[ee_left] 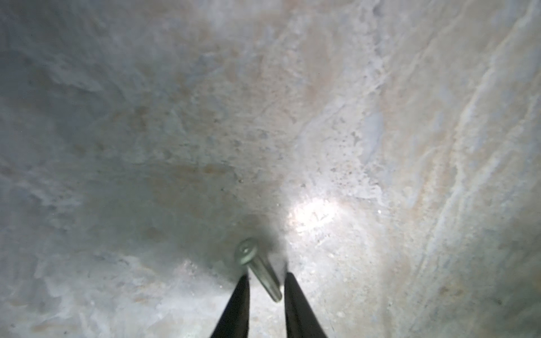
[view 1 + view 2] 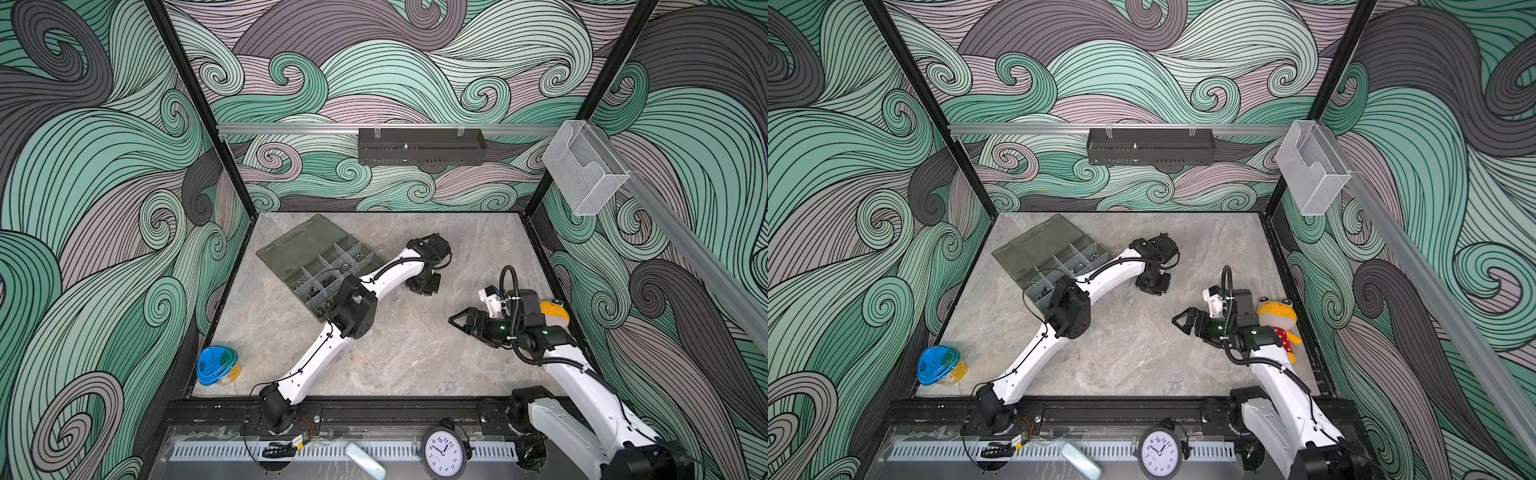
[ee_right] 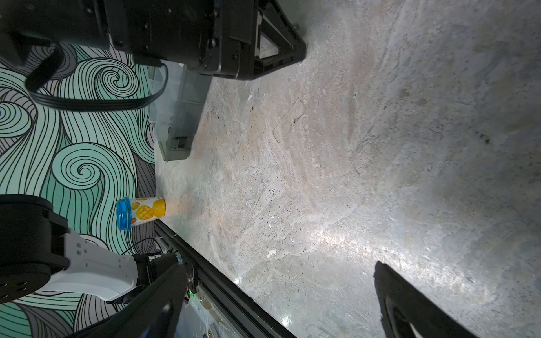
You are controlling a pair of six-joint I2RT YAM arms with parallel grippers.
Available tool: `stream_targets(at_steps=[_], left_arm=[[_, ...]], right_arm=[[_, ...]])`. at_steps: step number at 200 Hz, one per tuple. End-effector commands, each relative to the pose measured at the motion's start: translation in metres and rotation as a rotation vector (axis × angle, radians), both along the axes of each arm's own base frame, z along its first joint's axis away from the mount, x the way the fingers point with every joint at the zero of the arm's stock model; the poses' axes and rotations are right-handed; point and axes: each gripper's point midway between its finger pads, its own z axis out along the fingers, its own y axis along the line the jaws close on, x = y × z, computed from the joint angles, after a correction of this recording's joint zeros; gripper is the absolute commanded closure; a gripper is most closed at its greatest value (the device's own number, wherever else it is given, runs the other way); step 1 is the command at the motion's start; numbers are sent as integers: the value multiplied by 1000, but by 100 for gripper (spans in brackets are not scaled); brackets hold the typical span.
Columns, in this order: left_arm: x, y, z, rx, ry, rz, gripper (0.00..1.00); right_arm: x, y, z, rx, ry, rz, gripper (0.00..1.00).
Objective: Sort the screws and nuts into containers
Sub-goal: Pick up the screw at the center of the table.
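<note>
A thin silver screw [image 1: 259, 270] lies on the stone table, its shaft between the narrowly parted fingertips of my left gripper [image 1: 266, 276], with a gap showing beside it. In both top views the left gripper [image 2: 423, 289] points down at the table, right of the organiser box [image 2: 291, 243]. The box's lid lies open, and its containers hold small silver nuts [image 2: 359, 254] and dark parts [image 2: 328, 280]. My right gripper [image 2: 457, 322] hovers open and empty over the right side of the table; its fingers [image 3: 389, 281] stand wide apart.
A blue-lidded tub [image 2: 216, 365] stands at the front left corner. A yellow plush toy [image 2: 1277, 322] lies behind the right arm by the right wall. A white wire-mesh holder [image 2: 582, 170] and a black tray [image 2: 419, 145] hang on the walls. A clock [image 2: 444, 453] sits below the front rail.
</note>
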Motion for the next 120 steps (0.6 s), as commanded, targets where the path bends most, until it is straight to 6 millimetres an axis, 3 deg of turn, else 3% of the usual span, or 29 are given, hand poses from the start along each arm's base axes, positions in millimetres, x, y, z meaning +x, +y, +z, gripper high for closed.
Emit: stream_targets(at_steps=[1, 39, 64, 90, 120], left_arm=[[-2, 22, -31, 46, 85, 74, 79], [1, 22, -24, 37, 60, -5, 89], [5, 30, -1, 37, 27, -45, 93], [16, 37, 49, -8, -96, -97, 94], [28, 65, 111, -72, -219, -100, 95]], right_arm=[[2, -2, 2, -7, -18, 3, 0], [2, -1, 3, -1, -17, -4, 0], [2, -1, 5, 4, -13, -13, 0], [2, 0, 5, 9, -8, -7, 0], [5, 3, 10, 10, -11, 1, 0]])
